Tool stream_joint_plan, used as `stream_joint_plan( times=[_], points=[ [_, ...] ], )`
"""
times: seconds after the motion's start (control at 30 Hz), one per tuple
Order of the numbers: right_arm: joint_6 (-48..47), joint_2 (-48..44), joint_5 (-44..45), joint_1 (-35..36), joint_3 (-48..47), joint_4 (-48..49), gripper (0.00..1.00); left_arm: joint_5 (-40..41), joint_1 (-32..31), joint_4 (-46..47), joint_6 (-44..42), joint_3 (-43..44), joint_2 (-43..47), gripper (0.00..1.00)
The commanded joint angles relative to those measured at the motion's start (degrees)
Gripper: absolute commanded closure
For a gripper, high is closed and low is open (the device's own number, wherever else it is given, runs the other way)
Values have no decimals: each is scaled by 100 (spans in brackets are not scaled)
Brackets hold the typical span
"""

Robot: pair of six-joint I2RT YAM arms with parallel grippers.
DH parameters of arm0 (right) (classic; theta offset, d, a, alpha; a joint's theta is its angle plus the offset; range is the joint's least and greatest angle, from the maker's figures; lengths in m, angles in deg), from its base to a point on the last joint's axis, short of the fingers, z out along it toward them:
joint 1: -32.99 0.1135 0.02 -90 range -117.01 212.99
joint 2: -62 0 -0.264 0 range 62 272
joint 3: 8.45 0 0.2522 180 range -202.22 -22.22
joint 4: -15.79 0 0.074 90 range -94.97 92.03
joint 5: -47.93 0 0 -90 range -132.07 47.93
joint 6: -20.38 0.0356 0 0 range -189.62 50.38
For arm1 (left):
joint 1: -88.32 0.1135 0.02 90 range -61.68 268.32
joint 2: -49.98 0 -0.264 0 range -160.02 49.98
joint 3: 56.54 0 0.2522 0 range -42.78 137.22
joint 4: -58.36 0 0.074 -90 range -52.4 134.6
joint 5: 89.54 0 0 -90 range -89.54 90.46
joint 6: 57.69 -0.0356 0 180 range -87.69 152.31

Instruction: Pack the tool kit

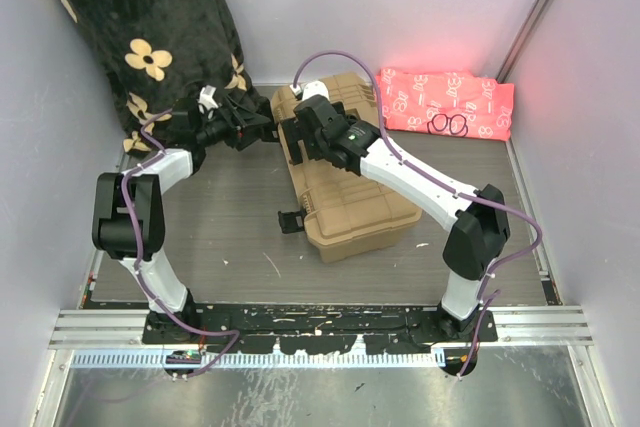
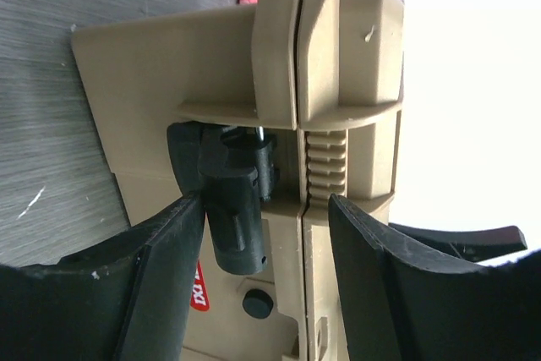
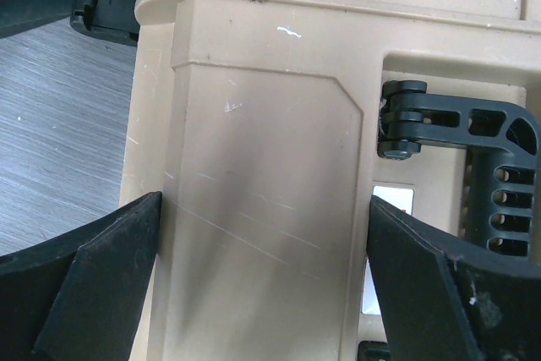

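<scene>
Toolbox (image 1: 355, 202) shut | left fingers (image 2: 161, 276) level, apart astride latch (image 2: 232, 200) | right fingers (image 3: 93, 285) down, apart over its top

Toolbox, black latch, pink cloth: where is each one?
toolbox (image 1: 352, 215): top external view, on its lid.
black latch (image 2: 232, 209): left wrist view, on its body.
pink cloth (image 1: 425, 97): top external view, on its middle.

The toolbox (image 1: 360, 212) lies at mid-table (image 1: 230, 237), lid closed, its length running front to back. The cloth (image 1: 440, 102) lies behind it in the far right corner. The blanket (image 1: 150, 37) occupies the far left corner. The left gripper (image 1: 262, 127) is at the toolbox's left side, far end, a latch (image 2: 237, 200) between its parted fingers. The right gripper (image 1: 300, 137) is above the lid, fingers parted, left of the handle (image 3: 482, 175).
</scene>
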Motion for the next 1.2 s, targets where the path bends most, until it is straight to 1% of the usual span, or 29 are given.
stream_joint_plan(
  times=[0.0, 0.13, 0.23, 0.37, 0.47, 0.57, 0.8, 1.17],
  points=[
    [60, 908, -1462, 266, 653, -2996, 15, -687, -36, 395, -119, 193, -73, 39],
    [77, 908, -1510, 265, 652, -2995, 16, -1062, -44, 438, -206, 266, -292, 39],
    [87, 924, -1508, 265, 614, -3025, 16, -1175, -44, 597, -202, 285, -409, 39],
    [93, 951, -1515, 265, 549, -3076, 15, -1254, -45, 1039, 30, 296, -614, 39],
    [102, 976, -1532, 265, 522, -3126, 16, -1386, -49, 1516, 378, 342, -858, 39],
    [107, 1009, -1534, 268, 495, -3178, 16, -1493, -58, 1648, 455, 432, -950, 40],
    [76, 1085, -1500, 265, 336, -3248, 15, -1578, -58, 1529, 456, 649, -849, 40],
    [118, 1188, -1677, 265, 123, -3125, 15, -1664, -95, 1150, 458, 1309, -827, 41]
  ],
)
